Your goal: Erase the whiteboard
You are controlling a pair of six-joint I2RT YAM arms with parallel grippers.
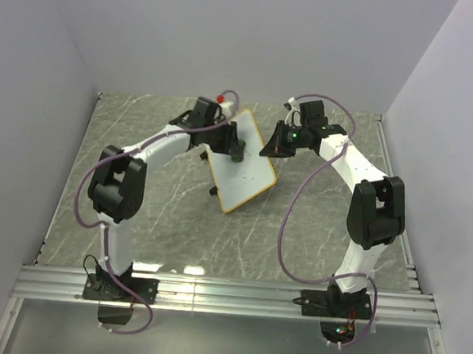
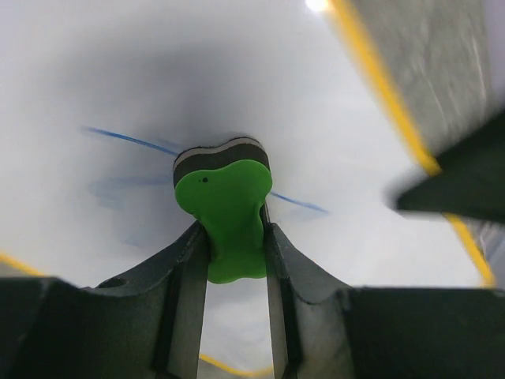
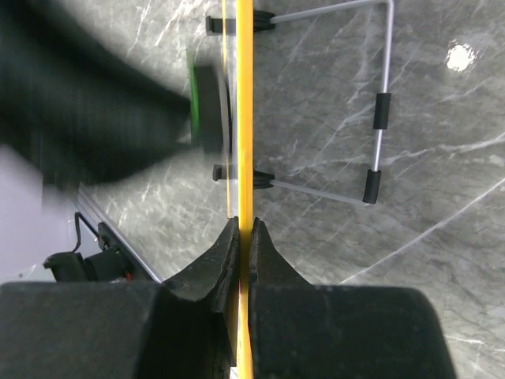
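We saw the board (image 1: 246, 176) standing tilted near the middle of the table (image 1: 155, 216), on its wire stand (image 3: 384, 71). The right gripper (image 3: 245, 230) was clamped on the board's frame edge, jaws tight either side. The left gripper (image 2: 234, 230) was squeezed onto the green eraser (image 2: 227, 207) — felt side against the white face, thin blue strokes (image 2: 126, 140) either side of it.

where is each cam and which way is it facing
Top external: above and behind, looking down on the table; left arm, right arm at the whiteboard.
Left wrist: on the left gripper, facing the whiteboard's face; fingers pinch the eraser.
Right wrist: on the right gripper, sighting along the whiteboard's edge; fingers clamp it.
Shared: both wrist views show whiteboard and eraser.
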